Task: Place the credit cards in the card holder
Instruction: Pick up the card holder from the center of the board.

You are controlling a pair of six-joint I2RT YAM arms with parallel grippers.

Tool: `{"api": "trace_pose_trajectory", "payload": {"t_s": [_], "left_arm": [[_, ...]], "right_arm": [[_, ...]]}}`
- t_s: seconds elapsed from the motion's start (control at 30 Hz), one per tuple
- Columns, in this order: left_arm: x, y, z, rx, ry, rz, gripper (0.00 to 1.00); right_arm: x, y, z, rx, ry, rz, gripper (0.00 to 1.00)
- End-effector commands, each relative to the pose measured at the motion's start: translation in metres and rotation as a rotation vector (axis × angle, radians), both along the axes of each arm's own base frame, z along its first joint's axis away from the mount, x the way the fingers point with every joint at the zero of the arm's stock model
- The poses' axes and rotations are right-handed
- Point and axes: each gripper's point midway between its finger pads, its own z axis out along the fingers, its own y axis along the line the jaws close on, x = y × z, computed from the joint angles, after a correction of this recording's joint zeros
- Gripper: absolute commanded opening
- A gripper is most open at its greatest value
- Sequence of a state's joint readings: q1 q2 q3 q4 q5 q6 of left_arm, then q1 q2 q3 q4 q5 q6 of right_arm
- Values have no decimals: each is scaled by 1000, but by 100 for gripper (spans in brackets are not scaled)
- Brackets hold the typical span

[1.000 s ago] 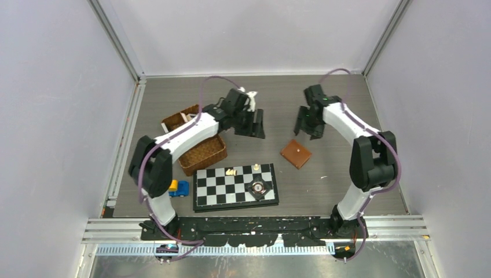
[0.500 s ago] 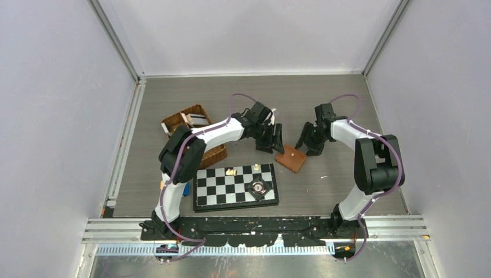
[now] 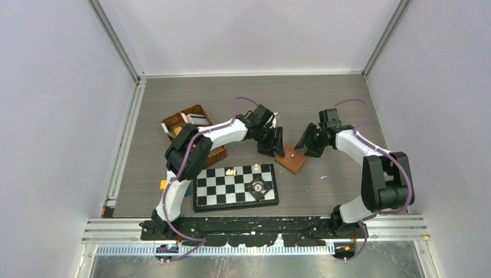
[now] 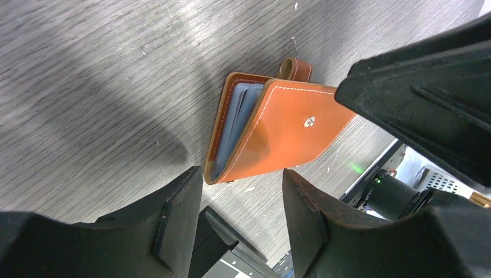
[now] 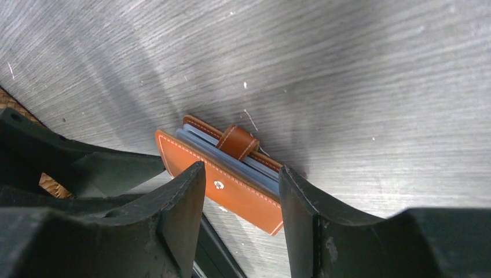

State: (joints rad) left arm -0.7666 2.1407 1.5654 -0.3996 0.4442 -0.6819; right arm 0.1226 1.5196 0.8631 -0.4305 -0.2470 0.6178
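Since a second ago the left arm has been swung inward. The left gripper (image 3: 273,150) has been carried away from the basket (image 3: 173,121), the right gripper (image 3: 308,148) has been brought forward and down, and the wallet (image 3: 291,158) has been shifted slightly toward the left one.

In the left wrist view, the left gripper (image 4: 242,176) is held with its two fingers (image 4: 173,226) spread, and nothing is clamped between them. Just past the fingertips the wallet (image 4: 289,127) is laid flat on the table (image 4: 87,69), folded over but gaping along one side. Its nearest corner is set close to one fingertip, and whether it is touched cannot be told. Pale blue-grey cards (image 4: 237,121) are tucked inside the gap. At the wallet's far edge the strap (image 4: 295,68) is left unfastened and curled upward. Beyond the wallet, the right gripper (image 4: 428,104) is seen.

In the right wrist view, the right gripper (image 5: 242,174) is likewise held open, and nothing is gripped. The wallet (image 5: 237,194) is found straight ahead, just beyond the fingertips, with its snap stud turned up. The cards (image 5: 200,141) are shown as thin layers along its far side, crossed by the strap (image 5: 238,142). Across the wallet the left gripper (image 5: 87,168) is faced, with a patch of basket (image 5: 10,101) behind it.

From above, the wallet is flanked closely by both grippers, and the chessboard (image 3: 234,185) is placed near it, toward the arm bases.
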Motion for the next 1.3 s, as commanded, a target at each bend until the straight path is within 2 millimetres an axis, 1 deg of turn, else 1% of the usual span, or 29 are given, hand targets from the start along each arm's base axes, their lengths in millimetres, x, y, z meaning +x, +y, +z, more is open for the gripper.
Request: {"api": "trace_pose_trajectory", "payload": {"t_s": [0.0,0.13,0.2,0.33,0.4,0.43,0.5,0.57,0.63,0.67,0.73,0.8,0.87,0.93,0.97,1.07,1.27], "left_arm": [[1,-23,10,-88,8,-17,54],[5,-41,15,-138,-13,-26,53],[8,-54,20,-169,-28,-40,52],[9,-83,34,-260,-72,-75,51],[13,-88,41,-274,-103,-81,51],[15,-88,44,-275,-124,-82,51],[21,-83,57,-254,-185,-75,51],[25,-71,66,-199,-252,-61,53],[26,-55,69,-119,-293,-24,55],[26,-47,67,-79,-305,-1,56],[16,-39,64,-50,-282,30,57],[2,-39,57,-60,-226,57,57],[-10,-43,48,-71,-180,74,57],[-19,-49,39,-73,-143,78,57],[-24,-54,31,-73,-112,70,58],[-33,-65,19,-79,-52,55,57],[-35,-61,2,-8,-55,43,57]], "right_arm": [[-1,-4,16,2,-60,-68,53],[-9,-16,21,-36,-98,-132,53],[-12,-19,26,-41,-119,-151,53],[-19,-17,28,-22,-115,-154,54],[-25,-16,25,-19,-96,-152,54],[-28,-17,24,-22,-88,-152,53],[-34,-20,21,-39,-74,-159,54],[-39,-27,21,-71,-75,-168,54],[-42,-34,23,-106,-79,-173,59],[-42,-36,24,-120,-83,-170,61],[-41,-43,24,-148,-75,-172,63],[-42,-49,20,-165,-59,-176,65],[-42,-52,16,-167,-46,-172,66],[-43,-50,11,-159,-32,-156,66],[-44,-47,10,-147,-27,-140,65],[-48,-39,5,-109,-11,-105,63],[-51,-30,2,-59,-5,-84,60]]}}
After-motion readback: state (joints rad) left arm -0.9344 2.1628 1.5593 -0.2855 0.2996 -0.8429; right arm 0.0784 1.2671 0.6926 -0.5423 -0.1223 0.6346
